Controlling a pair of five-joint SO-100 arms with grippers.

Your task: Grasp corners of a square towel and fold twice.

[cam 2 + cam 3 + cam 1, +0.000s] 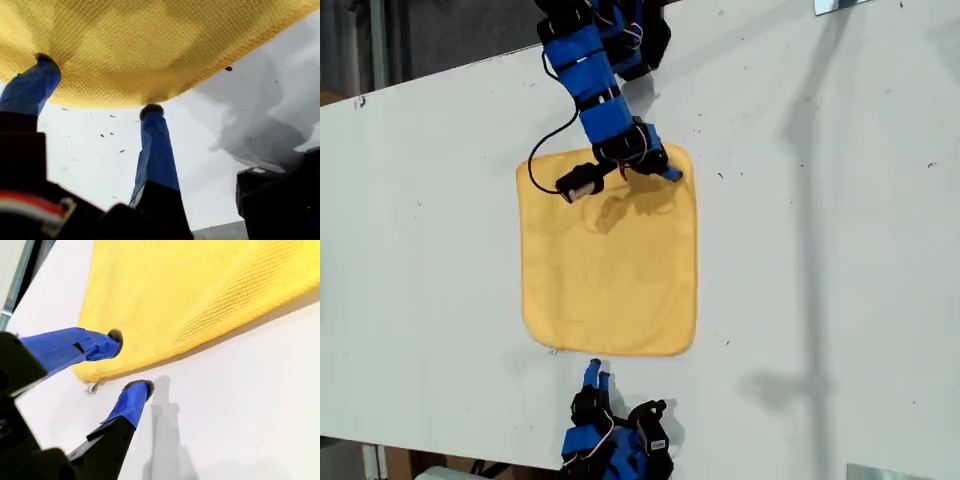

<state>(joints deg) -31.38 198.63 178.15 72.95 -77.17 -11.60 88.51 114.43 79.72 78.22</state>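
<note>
The yellow towel (610, 270) lies flat and unfolded on the white table. My second gripper (670, 172) is at the towel's far corner on the exterior view's right. It is open (129, 361): one fingertip (115, 337) is over the cloth (200, 290), the other on bare table beside the rounded corner (87, 372). My first gripper (597, 372) sits at the towel's near edge, also open (97, 85). One of its fingertips (45, 59) rests against the towel (150, 45) and the other (150, 111) touches the hem. Neither gripper holds cloth.
The white table (840, 250) stretches wide to the exterior view's right, crossed by a long pole shadow (810, 200). Metal pieces sit at that view's upper right (840, 5) and lower right (880, 470). Small dark specks (228, 68) dot the table.
</note>
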